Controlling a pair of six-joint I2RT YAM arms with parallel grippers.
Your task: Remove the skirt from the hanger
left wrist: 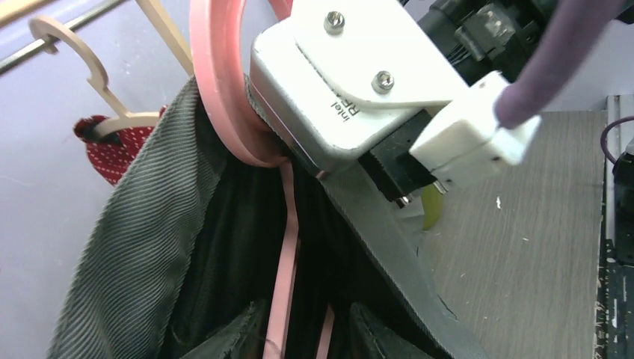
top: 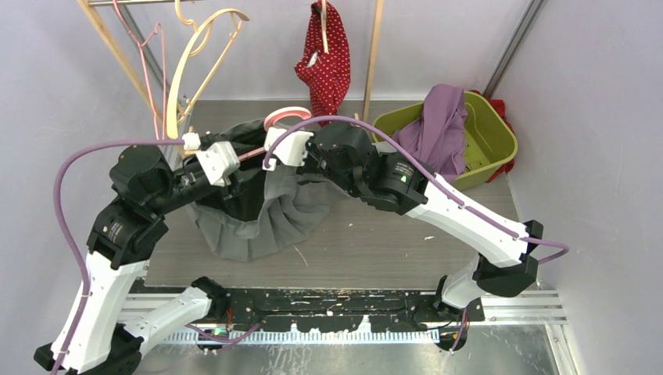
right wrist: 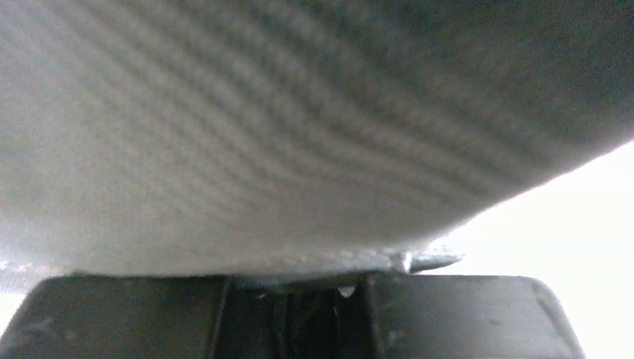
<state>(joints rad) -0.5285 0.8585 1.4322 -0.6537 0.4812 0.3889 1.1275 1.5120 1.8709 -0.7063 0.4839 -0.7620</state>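
Note:
The grey corduroy skirt (top: 270, 215) hangs from a pink hanger (top: 283, 117) in the middle of the table, its hem spread on the tabletop. My left gripper (top: 232, 158) reaches into the open waist from the left. In the left wrist view its fingertips (left wrist: 232, 336) close round the pink hanger's thin bars (left wrist: 284, 254) against the black lining, with the skirt (left wrist: 127, 247) on the left. My right gripper (top: 275, 150) is at the waistband just under the hanger's hook (left wrist: 217, 82). In the right wrist view the skirt (right wrist: 299, 134) fills the frame, its edge pinched in my right gripper (right wrist: 295, 310).
A green basket (top: 494, 141) with a purple garment (top: 438, 125) stands at the back right. A red polka-dot garment (top: 324, 58) hangs on the rack behind. Wooden hangers (top: 195, 58) and a pink wire hanger (top: 148, 62) hang at the back left.

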